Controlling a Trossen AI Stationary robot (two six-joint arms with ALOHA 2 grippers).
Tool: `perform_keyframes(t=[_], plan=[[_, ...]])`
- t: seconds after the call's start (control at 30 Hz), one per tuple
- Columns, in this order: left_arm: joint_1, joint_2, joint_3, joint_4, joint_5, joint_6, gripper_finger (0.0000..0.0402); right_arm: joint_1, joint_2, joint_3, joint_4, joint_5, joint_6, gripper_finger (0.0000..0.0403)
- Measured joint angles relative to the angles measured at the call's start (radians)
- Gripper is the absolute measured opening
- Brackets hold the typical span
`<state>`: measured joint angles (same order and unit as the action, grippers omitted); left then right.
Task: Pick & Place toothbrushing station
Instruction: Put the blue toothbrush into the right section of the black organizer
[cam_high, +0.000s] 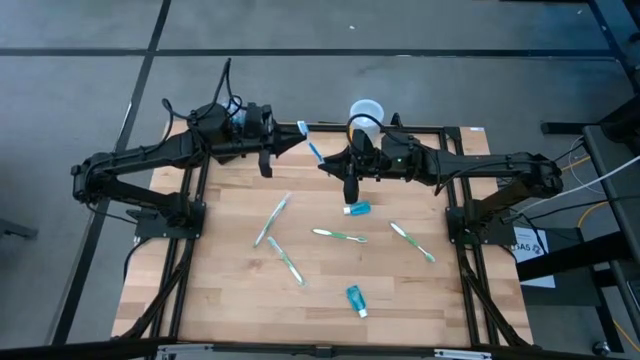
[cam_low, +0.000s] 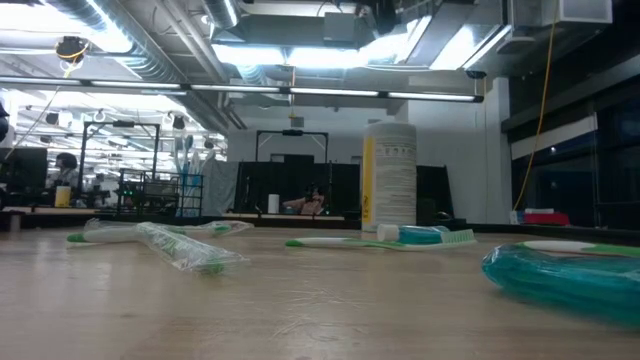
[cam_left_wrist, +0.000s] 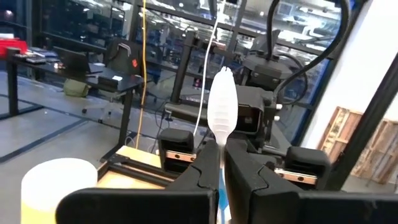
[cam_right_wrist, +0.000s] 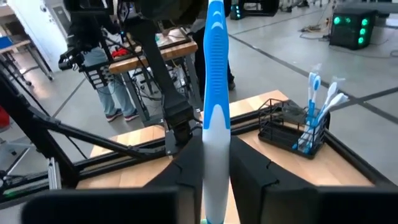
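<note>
A blue-and-white toothbrush (cam_high: 313, 148) is held in the air over the table's far middle, between my two grippers. My left gripper (cam_high: 296, 140) is shut on it near its white end (cam_left_wrist: 221, 106). My right gripper (cam_high: 326, 163) is shut on its other end. The black toothbrush holder (cam_right_wrist: 293, 132) stands on a table corner with several brushes upright in it. It shows best in the right wrist view. A white-and-yellow cup (cam_high: 366, 110) stands at the table's far edge, just beyond my right gripper. My left gripper pinches the toothbrush between its two fingers (cam_left_wrist: 245, 177), on the narrow part just below the white end (cam_left_wrist: 221, 146). The white end sticks out past the fingertips. The brush is clear of the table. My right gripper pinches the handle's white-and-blue part (cam_right_wrist: 215, 158) between its two fingers. The blue length (cam_right_wrist: 215, 56) runs on past the fingertips toward my left gripper, clear of the table.
Several green-and-white toothbrushes lie on the wooden table, among them one at the middle (cam_high: 340, 236), one at the left (cam_high: 272, 220) and one at the right (cam_high: 412, 242). Two teal tubes (cam_high: 357, 208) (cam_high: 356, 300) lie there too. A black frame borders the table (cam_high: 470, 130).
</note>
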<state>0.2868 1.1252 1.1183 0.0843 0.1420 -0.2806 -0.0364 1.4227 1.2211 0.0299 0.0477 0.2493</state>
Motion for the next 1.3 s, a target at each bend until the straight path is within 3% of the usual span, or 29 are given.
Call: perform_keyframes(t=[0.17,0.33,0.63,0.8,0.97,1.17,1.3], plan=[[0.024,-0.015,0.000,-0.026,-0.018,0.009,0.0002,0.000,0.000,0.000,0.005,0.024,0.013,0.0131],[0.047,-0.057,0.000,-0.073,-0.098,0.047,0.0002,0.000,0.000,0.001,0.007,0.027,0.021,0.0132],[0.090,-0.186,0.000,-0.322,-0.388,0.154,0.0002,0.007,0.000,0.001,0.007,0.012,0.031,0.0113],[0.090,-0.241,0.000,-0.533,-0.616,0.175,0.0001,0.018,0.000,0.001,0.017,0.011,0.050,0.0113],[0.091,-0.262,0.000,-0.593,-0.758,0.175,0.0000,0.027,-0.001,0.002,0.051,0.019,0.057,0.0113],[0.091,-0.257,-0.001,-0.653,-0.781,0.162,0.0001,0.031,-0.001,0.002,0.053,0.031,0.065,0.0113],[0.091,-0.231,-0.001,-0.840,-0.691,0.139,0.0001,0.031,-0.001,0.002,0.047,0.032,0.088,0.0113]])
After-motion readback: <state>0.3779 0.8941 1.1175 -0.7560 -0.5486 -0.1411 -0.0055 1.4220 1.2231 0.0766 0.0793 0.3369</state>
